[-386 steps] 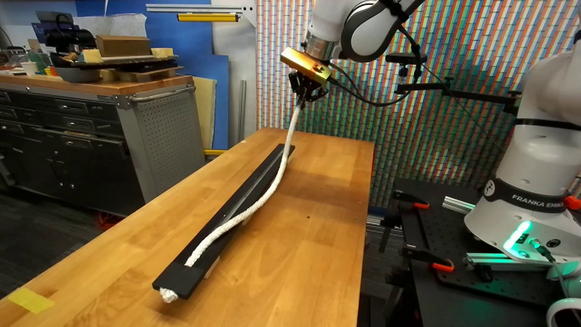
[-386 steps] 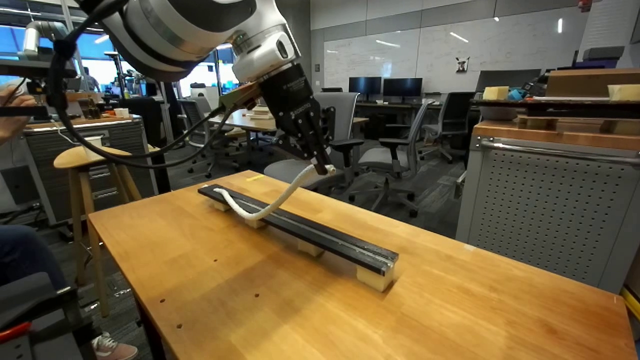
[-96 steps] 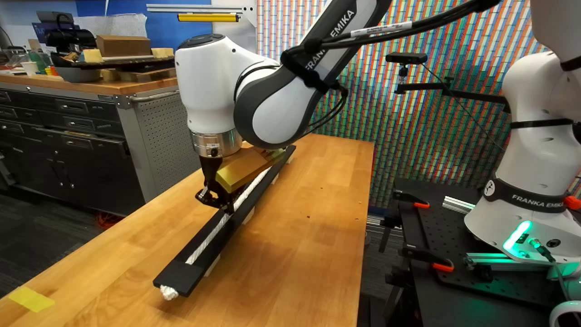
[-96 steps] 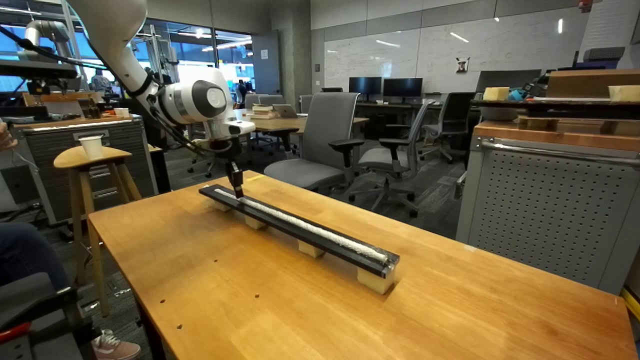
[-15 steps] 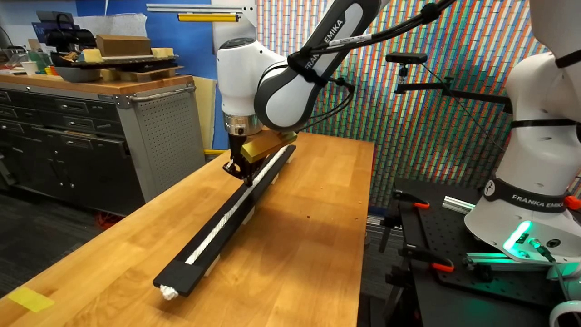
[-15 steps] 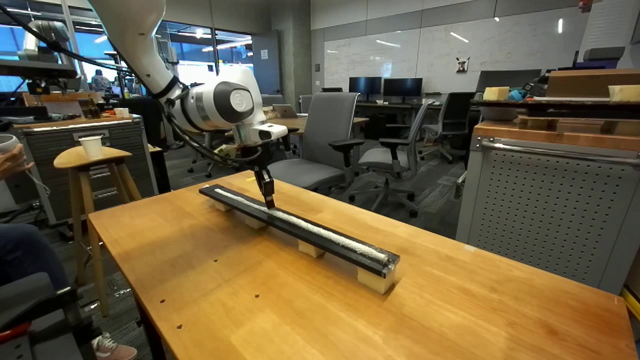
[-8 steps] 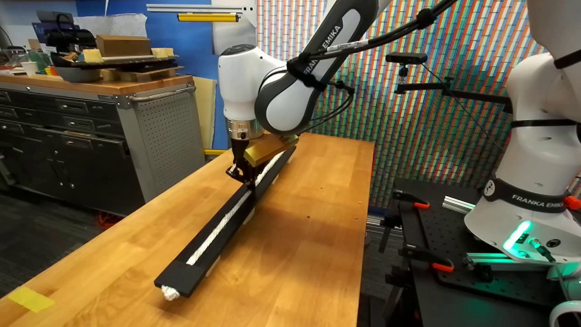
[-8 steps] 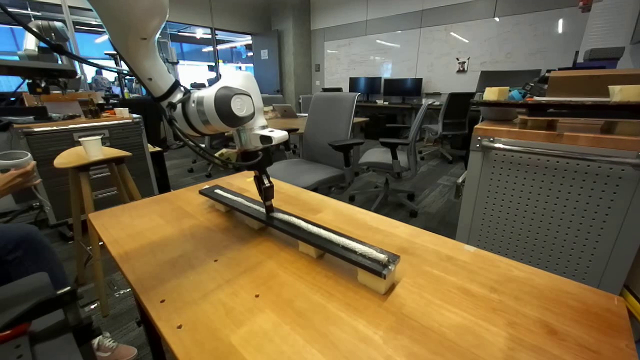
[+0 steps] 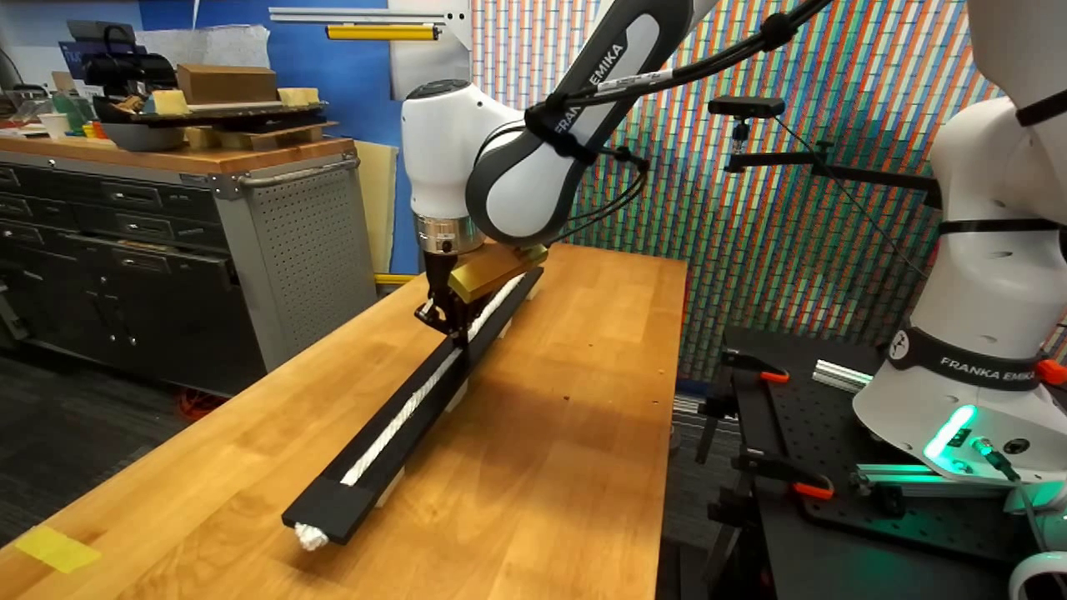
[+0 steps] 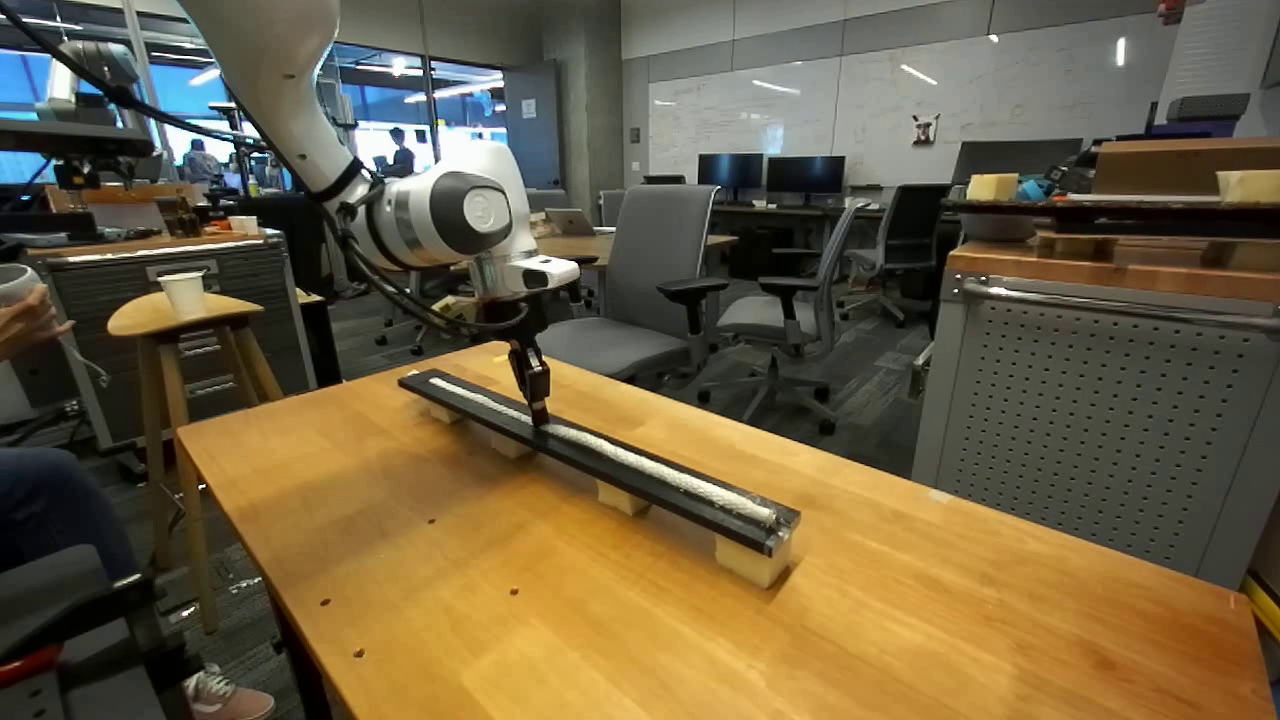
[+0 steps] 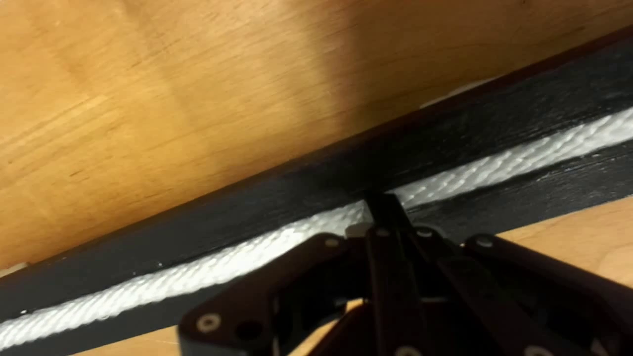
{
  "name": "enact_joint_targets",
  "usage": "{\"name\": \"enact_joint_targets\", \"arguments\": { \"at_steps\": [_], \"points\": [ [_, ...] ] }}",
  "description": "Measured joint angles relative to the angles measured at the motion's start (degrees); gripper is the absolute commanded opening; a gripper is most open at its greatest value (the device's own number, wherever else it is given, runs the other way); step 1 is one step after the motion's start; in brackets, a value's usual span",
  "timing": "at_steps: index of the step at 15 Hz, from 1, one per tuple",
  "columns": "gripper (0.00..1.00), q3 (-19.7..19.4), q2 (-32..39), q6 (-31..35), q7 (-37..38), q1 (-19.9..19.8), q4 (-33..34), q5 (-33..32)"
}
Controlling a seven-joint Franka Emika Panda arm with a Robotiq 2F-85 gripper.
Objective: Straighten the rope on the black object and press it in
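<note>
The white rope (image 9: 404, 414) runs straight along the groove of the long black object (image 9: 333, 504). One frayed end sticks out past the bar's near end in that exterior view. My gripper (image 9: 461, 342) points down partway along the bar, its tips touching the rope from above. In the wrist view the gripper (image 11: 383, 196) has its fingertips together across the rope (image 11: 198, 272), hiding a short piece of it. Nothing is pinched between them. Towards the bar's open end, the rope (image 10: 650, 467) looks a little fuller than on the far side of the gripper.
Light wooden blocks (image 10: 750, 560) hold the bar above the wooden table (image 10: 600, 630). Yellow tape (image 9: 57, 550) marks a table corner. A grey chair (image 10: 665, 270) and a tool cabinet (image 10: 1090, 420) stand beyond the table. A person's hand (image 10: 30, 325) shows at the side.
Within the last second my shut gripper has come down slightly onto the rope, then stayed nearly still. Much earlier it held the rope's loose end up; since then it has worked along the bar.
</note>
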Motion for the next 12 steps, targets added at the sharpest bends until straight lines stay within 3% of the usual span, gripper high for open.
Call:
{"name": "enact_joint_targets", "arguments": {
  "at_steps": [12],
  "points": [
    [0.00, -1.2, -1.0, 0.4, 0.0, -1.3, -0.5, 0.0]
  ]
}}
